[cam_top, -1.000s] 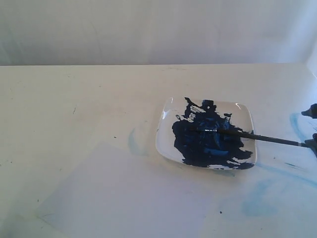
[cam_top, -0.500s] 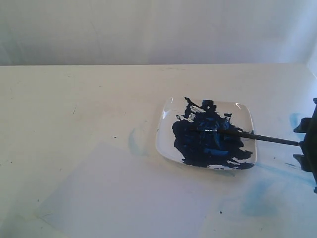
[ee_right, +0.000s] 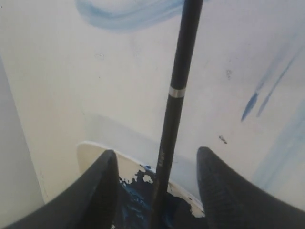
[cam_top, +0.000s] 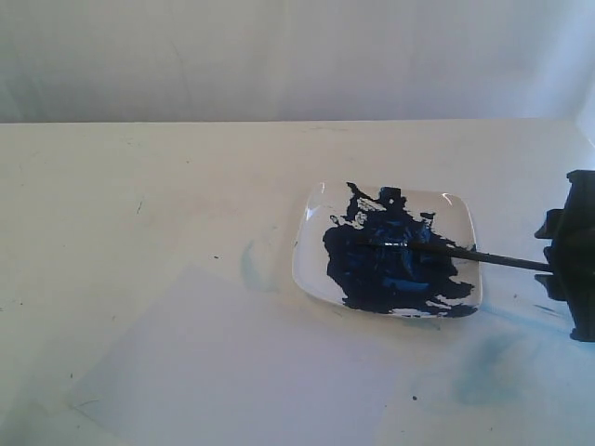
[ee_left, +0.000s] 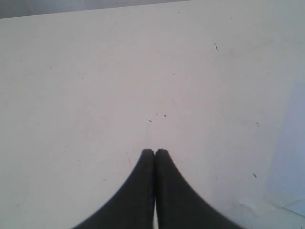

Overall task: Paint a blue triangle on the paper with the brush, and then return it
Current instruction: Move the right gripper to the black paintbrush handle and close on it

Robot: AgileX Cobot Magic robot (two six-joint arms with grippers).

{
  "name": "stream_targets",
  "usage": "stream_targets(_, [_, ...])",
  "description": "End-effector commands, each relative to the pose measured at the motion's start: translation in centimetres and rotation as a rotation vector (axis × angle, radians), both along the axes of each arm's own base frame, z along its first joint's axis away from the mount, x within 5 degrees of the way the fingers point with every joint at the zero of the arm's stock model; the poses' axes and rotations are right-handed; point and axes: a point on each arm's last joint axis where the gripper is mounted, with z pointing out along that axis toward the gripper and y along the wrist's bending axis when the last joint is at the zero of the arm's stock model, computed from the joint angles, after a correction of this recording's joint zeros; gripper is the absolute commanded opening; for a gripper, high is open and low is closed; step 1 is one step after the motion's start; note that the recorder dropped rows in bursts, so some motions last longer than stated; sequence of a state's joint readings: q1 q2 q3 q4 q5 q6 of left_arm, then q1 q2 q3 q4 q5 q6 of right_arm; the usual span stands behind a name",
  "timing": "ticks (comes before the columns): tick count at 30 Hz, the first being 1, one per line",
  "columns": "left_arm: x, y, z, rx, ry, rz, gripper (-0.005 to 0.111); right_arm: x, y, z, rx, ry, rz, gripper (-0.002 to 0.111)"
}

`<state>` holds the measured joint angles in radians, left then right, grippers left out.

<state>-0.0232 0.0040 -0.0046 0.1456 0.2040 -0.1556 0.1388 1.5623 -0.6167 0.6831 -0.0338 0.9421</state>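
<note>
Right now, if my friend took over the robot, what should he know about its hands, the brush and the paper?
Left gripper: shut, holding nothing, over the bare table.
Right gripper: open, one finger on each side of the brush handle, not gripping it.
Brush: tip lies in the blue paint on the plate, handle sticking out towards the right gripper.
Paper: flat on the table, in front and left of the plate, with nothing painted on it.
Done: nothing that shows.
Left: grab the brush, paint the triangle on the paper, put the brush back.
</note>
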Motion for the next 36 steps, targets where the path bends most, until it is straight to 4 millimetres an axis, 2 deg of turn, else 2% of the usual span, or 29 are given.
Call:
stream_targets(1, [0.0, 0.0, -0.1, -0.005, -0.001, 0.003, 0.000, 0.6, 0.1, -0.5, 0.003, 0.016, -0.001, 0.047])
stream_targets(14, [0.0, 0.0, -0.1, -0.005, -0.001, 0.003, 0.000, 2.1, 0.1, -1.8, -0.018, 0.023, -0.021, 0.047])
stream_targets(28, [0.0, 0.0, -0.1, -0.005, -0.001, 0.003, 0.000, 2.5, -0.1, -3.2, -0.025, 0.045, -0.052, 0.047])
stream_targets(34, [0.0, 0.0, -0.1, -0.005, -0.001, 0.003, 0.000, 2.9, 0.1, -2.9, 0.001, 0.047, -0.062, 0.047])
stream_targets(36, [0.0, 0.0, -0.1, -0.005, -0.001, 0.003, 0.000, 3.1, 0.1, -2.7, 0.000, 0.034, -0.064, 0.042])
